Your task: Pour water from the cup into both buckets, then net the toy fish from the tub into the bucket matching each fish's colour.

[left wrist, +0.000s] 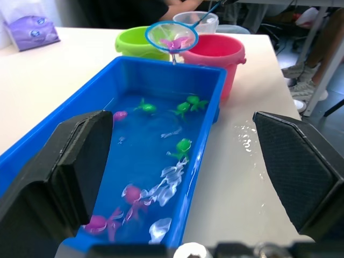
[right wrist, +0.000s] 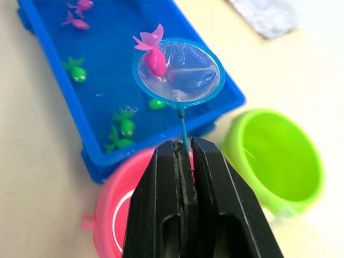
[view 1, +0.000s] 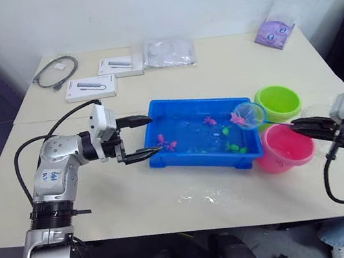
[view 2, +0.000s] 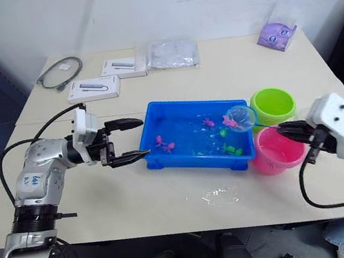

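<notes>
Right claw (right wrist: 184, 161) clenched on thin net (right wrist: 178, 72) handle, pink fish (right wrist: 155, 58) on mesh, left claw (view 1: 139, 137) released

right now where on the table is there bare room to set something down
Free: the wide stretch between the blue tub and the white boxes, and the far middle between the clear bag and the purple pouch. The near edge is bare but wet with spilled water. Crowded: the tub's right end, where the green bucket, pink bucket and net meet.
</notes>
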Motion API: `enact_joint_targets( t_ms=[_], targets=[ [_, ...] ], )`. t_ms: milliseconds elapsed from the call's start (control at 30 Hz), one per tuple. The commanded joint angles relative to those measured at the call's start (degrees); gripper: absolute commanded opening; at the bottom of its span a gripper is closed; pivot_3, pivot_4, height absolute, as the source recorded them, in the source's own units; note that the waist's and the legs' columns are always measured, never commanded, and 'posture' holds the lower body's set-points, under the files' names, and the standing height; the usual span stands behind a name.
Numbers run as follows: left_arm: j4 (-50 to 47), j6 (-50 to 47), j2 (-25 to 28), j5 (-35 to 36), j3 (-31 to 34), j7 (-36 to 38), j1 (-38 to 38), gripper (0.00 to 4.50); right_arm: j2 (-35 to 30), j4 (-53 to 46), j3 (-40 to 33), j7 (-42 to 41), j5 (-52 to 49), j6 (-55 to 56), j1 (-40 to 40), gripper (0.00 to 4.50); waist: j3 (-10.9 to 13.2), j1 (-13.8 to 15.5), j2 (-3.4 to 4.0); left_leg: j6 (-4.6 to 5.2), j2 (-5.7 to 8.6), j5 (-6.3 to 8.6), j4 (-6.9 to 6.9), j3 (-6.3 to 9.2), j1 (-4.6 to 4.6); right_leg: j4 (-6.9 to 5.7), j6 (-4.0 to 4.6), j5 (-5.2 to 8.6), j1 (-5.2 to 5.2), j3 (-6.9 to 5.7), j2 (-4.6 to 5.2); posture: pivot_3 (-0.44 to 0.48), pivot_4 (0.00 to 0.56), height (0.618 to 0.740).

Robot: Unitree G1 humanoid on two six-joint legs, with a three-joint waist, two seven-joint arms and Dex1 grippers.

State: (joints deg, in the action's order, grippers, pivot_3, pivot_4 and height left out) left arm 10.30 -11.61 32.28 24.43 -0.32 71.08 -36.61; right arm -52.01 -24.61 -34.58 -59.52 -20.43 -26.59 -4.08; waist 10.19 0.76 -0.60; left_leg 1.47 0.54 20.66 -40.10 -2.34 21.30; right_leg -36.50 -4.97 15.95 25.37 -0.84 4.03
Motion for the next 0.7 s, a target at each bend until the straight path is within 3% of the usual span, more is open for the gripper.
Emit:
enact_joint_targets(
  t_ms=[33,233,500,700],
  targets=[
    [2.03,0.91,-0.67,0.19,-0.32,1.76,-2.29,4.49,1.98,-5.19,-10.19,1.07,-0.07,-0.35,-6.66,0.0,0.0,0.48,0.0,-0.01,0.0,0.0,0.01,0.03,-0.01,0.01,0.0,0.0,-0.03,-0.02,-0.03,0.0,0.15,0.74],
    [5.72,2.45,-2.68,-0.61,-1.46,3.42,-4.55,4.49,6.97,-5.71,-16.61,3.52,3.43,6.61,-16.56,0.0,-0.01,0.52,0.01,0.04,0.01,0.01,-0.01,-0.01,-0.17,0.07,-0.04,-0.02,-0.23,0.07,-0.08,0.0,0.15,0.74],
    [7.32,3.41,-4.26,-1.29,-1.72,3.61,-4.92,4.49,10.63,4.97,-14.1,10.29,19.06,39.1,-22.75,0.0,-0.01,0.29,0.01,0.04,0.03,0.01,0.01,-0.1,-0.32,0.09,-0.05,-0.03,-0.31,0.17,-0.14,0.0,0.15,0.74],
    [6.09,2.92,-4.98,-1.14,-1.48,2.52,-4.04,4.49,7.6,12.23,-12.8,19.01,32.1,60.14,-23.19,0.0,-0.01,0.06,0.02,0.02,0.02,-0.01,0.01,-0.11,-0.36,0.1,-0.04,-0.02,-0.31,0.22,-0.15,0.0,0.15,0.74]
  ],
)
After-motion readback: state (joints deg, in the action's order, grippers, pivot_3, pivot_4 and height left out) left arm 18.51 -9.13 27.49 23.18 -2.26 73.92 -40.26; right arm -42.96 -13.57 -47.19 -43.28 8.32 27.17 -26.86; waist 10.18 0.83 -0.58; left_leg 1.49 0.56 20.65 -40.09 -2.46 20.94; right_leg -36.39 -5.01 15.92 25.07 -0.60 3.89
